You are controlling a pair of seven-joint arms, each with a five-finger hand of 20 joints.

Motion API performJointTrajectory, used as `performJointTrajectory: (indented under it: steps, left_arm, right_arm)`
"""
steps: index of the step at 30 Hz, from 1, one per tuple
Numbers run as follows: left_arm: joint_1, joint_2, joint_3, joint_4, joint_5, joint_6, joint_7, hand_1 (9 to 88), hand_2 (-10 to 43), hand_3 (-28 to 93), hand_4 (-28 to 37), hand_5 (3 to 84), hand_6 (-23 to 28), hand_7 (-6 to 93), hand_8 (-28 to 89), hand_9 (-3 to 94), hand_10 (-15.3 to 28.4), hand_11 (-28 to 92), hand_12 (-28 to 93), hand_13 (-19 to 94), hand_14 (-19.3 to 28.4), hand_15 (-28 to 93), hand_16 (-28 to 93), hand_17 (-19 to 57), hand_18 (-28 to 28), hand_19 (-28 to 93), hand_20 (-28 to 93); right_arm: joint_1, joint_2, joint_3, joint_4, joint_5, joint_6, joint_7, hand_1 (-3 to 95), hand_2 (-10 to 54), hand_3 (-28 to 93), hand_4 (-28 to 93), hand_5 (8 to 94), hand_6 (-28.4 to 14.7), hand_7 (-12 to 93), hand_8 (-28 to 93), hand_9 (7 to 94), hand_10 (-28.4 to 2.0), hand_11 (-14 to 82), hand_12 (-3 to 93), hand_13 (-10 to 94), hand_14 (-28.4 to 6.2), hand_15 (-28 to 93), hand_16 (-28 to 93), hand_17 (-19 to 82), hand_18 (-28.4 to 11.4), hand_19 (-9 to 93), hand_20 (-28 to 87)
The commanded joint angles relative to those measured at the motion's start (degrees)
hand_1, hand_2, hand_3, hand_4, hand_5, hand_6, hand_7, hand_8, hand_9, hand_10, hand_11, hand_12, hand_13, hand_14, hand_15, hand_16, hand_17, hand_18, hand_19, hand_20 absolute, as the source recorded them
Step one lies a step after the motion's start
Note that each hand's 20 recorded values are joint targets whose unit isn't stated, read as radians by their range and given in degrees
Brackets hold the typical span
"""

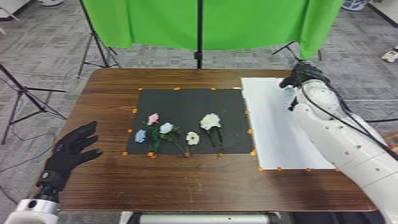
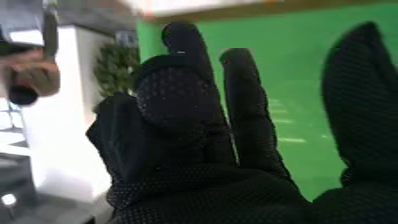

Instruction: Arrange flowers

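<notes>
While your left hand [image 1: 64,159] is open, fingers apart, the flowers [image 1: 210,121] lie right of its fingertips on the black mat [image 1: 178,104]; clear container [image 1: 289,92], contents unclear, at your right hand [image 1: 306,73], grip can't tell.

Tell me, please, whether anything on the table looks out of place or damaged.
Nothing stands out: the flowers lie on the dark mat without visible damage, and the white sheet beside it lies flat. The pale thing by the right hand is too small to judge.
</notes>
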Motion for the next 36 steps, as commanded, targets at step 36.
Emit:
performJointTrajectory:
  steps: [36]
  left_arm:
    - [-1.14, 0.78, 0.17, 0.69, -0.17, -0.79, -0.74, 49.2, -9.5, 63, -4.2, 31.6, 1.6, 17.8, -9, 27.4, 8.0, 16, 14, 29, 12.5, 16, 2, 9.2, 9.2, 5, 21]
  right_arm:
    - [-27.37, -3.28, 10.47, -33.69, 44.34, 26.92, -6.49, 60.2, -9.5, 61, -19, 79.9, -1.0, 21, 8, 89.9, -9.1, 9.5, 43.5, 90, -1.5, 63, 37, 63, -15.1, 93, 61]
